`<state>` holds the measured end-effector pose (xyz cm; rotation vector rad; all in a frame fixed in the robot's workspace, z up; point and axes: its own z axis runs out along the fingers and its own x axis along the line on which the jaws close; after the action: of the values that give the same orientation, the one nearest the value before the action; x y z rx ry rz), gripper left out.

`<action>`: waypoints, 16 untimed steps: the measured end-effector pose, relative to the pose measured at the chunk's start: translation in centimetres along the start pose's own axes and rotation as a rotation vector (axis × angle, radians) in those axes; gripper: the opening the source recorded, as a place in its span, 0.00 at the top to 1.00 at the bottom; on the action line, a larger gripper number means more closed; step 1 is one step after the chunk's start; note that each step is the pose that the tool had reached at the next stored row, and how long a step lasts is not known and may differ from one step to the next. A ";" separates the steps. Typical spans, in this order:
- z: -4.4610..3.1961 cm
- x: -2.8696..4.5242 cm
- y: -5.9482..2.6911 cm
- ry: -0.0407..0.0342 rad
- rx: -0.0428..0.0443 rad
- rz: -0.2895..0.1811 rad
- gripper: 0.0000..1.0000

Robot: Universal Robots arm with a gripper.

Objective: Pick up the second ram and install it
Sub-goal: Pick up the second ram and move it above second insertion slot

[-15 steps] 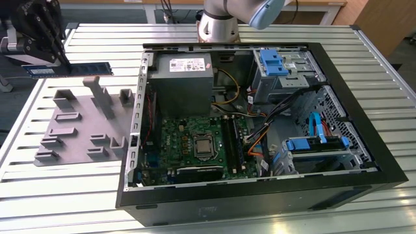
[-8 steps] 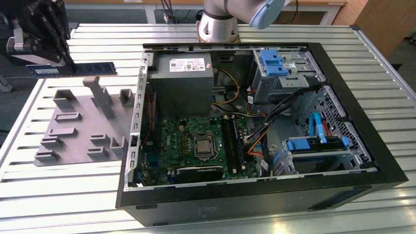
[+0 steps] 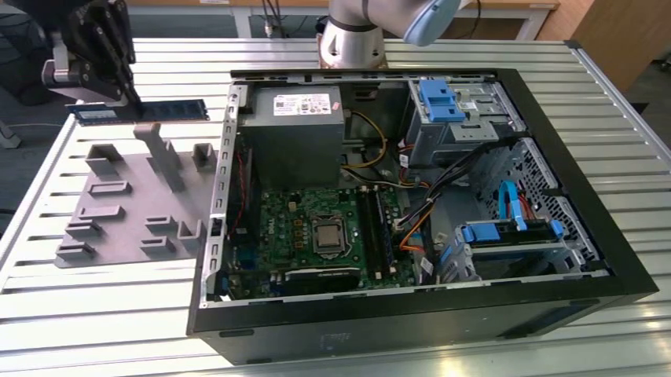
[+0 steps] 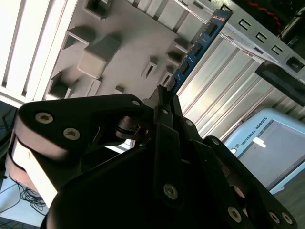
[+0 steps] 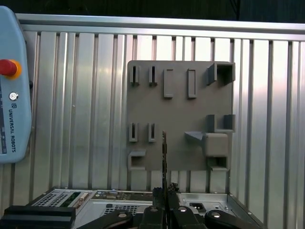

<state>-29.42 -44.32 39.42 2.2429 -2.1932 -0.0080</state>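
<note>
We see the holder tray [image 3: 115, 228] on the table [image 3: 105, 306], just beside the open computer case [image 3: 419, 310], on the exterior view's left. The second ram [image 3: 173, 109] hangs above the tray's far edge in the gripper [image 3: 110, 100]. Inside the case, the power supply [image 3: 297, 106] sits behind the motherboard [image 3: 314, 236].

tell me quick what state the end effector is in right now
end effector: closed on the second ram, holding it in the air over the grey holder tray
</note>
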 end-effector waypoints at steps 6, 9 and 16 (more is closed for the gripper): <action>-0.01 0.04 -1.84 0.0000 0.0000 0.000 0.86; -0.02 0.06 -2.65 0.0001 -0.0001 0.000 0.86; -0.03 0.10 -4.59 0.0000 0.0000 0.000 0.86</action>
<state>-24.83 -44.32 39.42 2.2429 -2.1932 -0.0080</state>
